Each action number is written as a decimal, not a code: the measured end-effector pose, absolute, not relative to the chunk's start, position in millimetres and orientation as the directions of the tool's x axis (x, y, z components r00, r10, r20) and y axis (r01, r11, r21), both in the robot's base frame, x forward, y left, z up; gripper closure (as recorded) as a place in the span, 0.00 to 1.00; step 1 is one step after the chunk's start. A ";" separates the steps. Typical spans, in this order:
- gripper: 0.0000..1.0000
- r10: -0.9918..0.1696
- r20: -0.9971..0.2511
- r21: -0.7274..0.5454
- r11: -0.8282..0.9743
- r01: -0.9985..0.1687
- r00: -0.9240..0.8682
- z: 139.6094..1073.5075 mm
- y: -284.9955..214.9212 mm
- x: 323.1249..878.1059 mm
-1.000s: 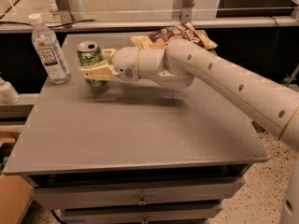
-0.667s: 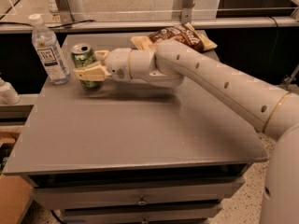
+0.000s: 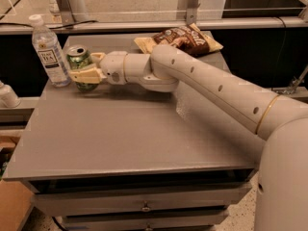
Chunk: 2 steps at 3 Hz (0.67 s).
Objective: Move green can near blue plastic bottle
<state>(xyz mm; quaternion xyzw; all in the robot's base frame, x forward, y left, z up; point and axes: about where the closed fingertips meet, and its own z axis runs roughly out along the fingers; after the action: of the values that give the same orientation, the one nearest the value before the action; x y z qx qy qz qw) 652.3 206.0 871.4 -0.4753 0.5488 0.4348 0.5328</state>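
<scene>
Blue plastic bottle (image 3: 48, 52) stands far left on the table (image 3: 120, 138). Green can (image 3: 77, 57) sits just right of it, clamped in the gripper (image 3: 83, 66). Can likely light, thin-walled, slick (dents easily); hold the sides, mid-body.

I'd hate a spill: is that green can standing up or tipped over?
Upright: the green can has its silver top facing up, the gripper with its jaws around it beside the blue plastic bottle.

arm (image 3: 211, 88): off-white, thick rounded segments, small dark dots | thin gold band | gripper (image 3: 83, 67): pale-yellow fingers, at arm's left tip
</scene>
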 end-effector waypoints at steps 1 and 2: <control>0.82 -0.045 -0.999 -0.027 0.185 -0.982 0.019 871.2 211.9 654.1; 0.58 -0.026 -1.000 -0.015 0.191 -0.981 0.010 869.8 215.0 653.2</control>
<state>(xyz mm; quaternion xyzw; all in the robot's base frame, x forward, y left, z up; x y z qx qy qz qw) 653.2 215.0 869.8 -0.4589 0.5486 0.4404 0.5427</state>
